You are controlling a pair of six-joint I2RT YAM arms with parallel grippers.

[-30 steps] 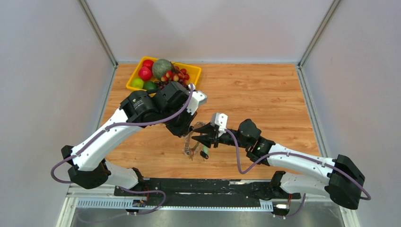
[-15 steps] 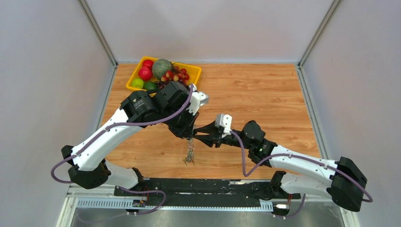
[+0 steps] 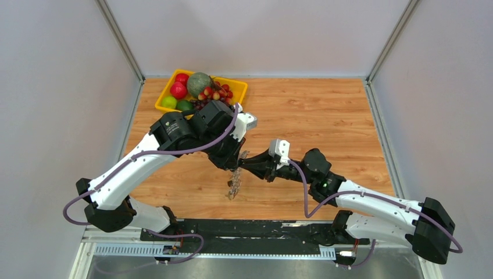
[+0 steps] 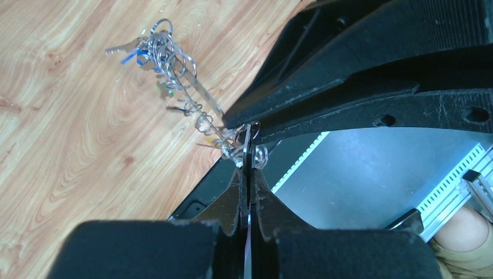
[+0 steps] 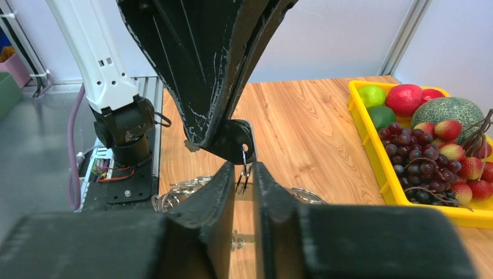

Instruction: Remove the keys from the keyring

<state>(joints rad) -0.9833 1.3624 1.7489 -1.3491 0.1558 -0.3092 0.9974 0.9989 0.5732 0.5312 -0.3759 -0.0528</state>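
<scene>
My left gripper (image 3: 236, 159) is shut on the edge of the keyring (image 4: 247, 145), a thin silvery ring seen edge-on between its tips (image 4: 248, 158). The keys (image 3: 234, 185) hang from it in a tangled silvery chain well above the table. In the left wrist view they (image 4: 168, 58) trail away, one with a blue head. My right gripper (image 3: 246, 163) meets the left tip to tip. Its fingers (image 5: 227, 192) stand a narrow gap apart, straddling thin ring wires (image 5: 244, 170) without visibly touching them. Its black fingers (image 4: 349, 87) fill the left wrist view's upper right.
A yellow tray (image 3: 239, 86) of fruit stands at the back left of the wooden table, also at the right of the right wrist view (image 5: 372, 145). The black rail (image 3: 250, 229) of the arm bases runs along the near edge, just beyond the hanging keys.
My right gripper has stayed at the left gripper's tips, and its jaws have narrowed from wide open. The hanging keys have shifted slightly. The left arm has barely moved.
</scene>
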